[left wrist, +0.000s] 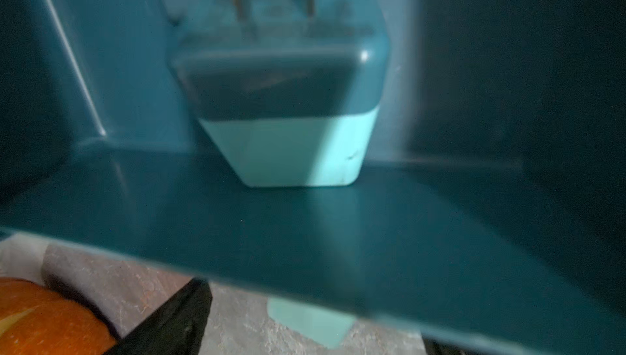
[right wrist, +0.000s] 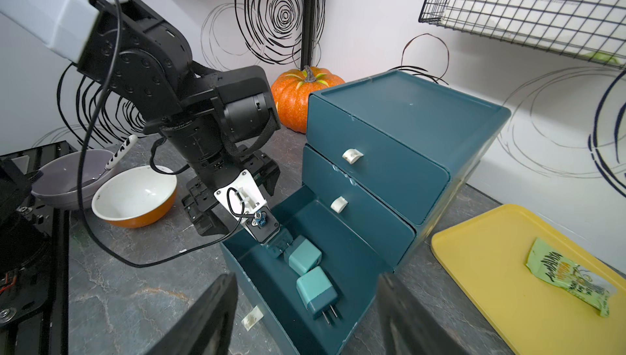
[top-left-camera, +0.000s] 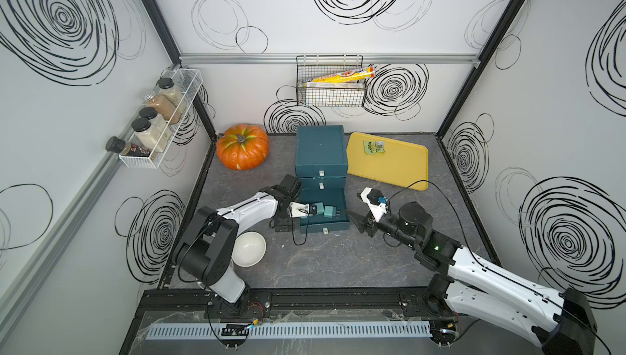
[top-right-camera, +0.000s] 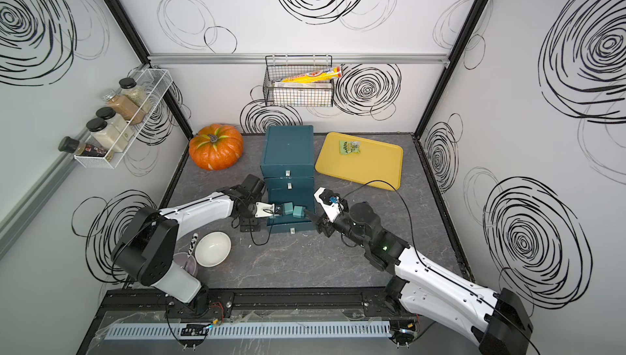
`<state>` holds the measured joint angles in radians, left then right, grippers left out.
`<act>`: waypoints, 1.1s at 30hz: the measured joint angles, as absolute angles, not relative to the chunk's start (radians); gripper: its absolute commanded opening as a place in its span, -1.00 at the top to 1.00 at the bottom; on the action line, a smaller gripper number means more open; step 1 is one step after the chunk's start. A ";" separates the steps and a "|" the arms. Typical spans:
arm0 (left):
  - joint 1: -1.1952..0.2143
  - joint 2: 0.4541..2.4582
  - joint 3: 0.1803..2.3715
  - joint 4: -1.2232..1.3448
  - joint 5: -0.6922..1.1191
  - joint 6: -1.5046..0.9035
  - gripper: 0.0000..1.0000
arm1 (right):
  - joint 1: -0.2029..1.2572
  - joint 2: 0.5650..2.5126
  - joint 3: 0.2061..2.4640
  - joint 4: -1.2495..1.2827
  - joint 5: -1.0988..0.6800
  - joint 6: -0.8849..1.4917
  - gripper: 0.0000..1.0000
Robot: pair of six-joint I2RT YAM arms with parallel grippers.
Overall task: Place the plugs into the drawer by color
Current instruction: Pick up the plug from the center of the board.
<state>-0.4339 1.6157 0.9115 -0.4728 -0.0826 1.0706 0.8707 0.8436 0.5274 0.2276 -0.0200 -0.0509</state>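
- My left tool (right wrist: 246,214) reaches down to the table just left of the open bottom drawer (top-left-camera: 321,225). Its jaws stand at full width and grip nothing that I can see.
- Step in hand, as I judge it: reaching for a teal plug on the table beside this drawer. The next move calls for closing the left tool on that plug.
- The first teal plug (right wrist: 306,255) lies on the drawer floor, just across the side wall from my left tool's tip. Both its pale end and its dark end show.
- The second teal plug (right wrist: 317,293) lies flat just beside the first. Its long axis runs across the drawer, pale end toward my left tool, prongs pointing toward the drawer's right side.
- On the drawer cabinet (top-left-camera: 320,149), both upper drawers are shut. No yellow or pink plug is in view.
- My right tool (top-left-camera: 358,222) sits high over the table (top-left-camera: 338,262), just beside the drawer's right wall. Its jaws are apart and empty. I judge it well placed to push the drawer shut.
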 measured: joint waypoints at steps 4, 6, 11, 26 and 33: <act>-0.424 1.637 0.912 -0.448 -0.072 1.070 -0.98 | 0.871 0.840 0.527 0.228 -0.020 -0.051 -0.39; -0.424 1.640 0.912 -0.443 -0.073 1.070 -0.94 | 0.871 0.834 0.527 0.229 -0.020 -0.051 -0.39; -0.416 1.644 0.912 -0.432 -0.079 1.070 -0.79 | 0.871 0.820 0.527 0.232 -0.020 -0.051 -0.39; -0.412 1.685 0.930 -0.408 -0.068 1.008 0.03 | 0.871 0.796 0.519 0.241 -0.015 -0.051 -0.40; -0.414 1.681 0.937 -0.396 -0.056 0.959 0.16 | 0.871 0.785 0.514 0.241 -0.014 -0.051 -0.40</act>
<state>-0.4145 1.6814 0.9375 -0.3962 -0.0559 0.9592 0.8707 0.7853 0.5137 0.2405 -0.0135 -0.0513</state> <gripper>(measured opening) 0.488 0.700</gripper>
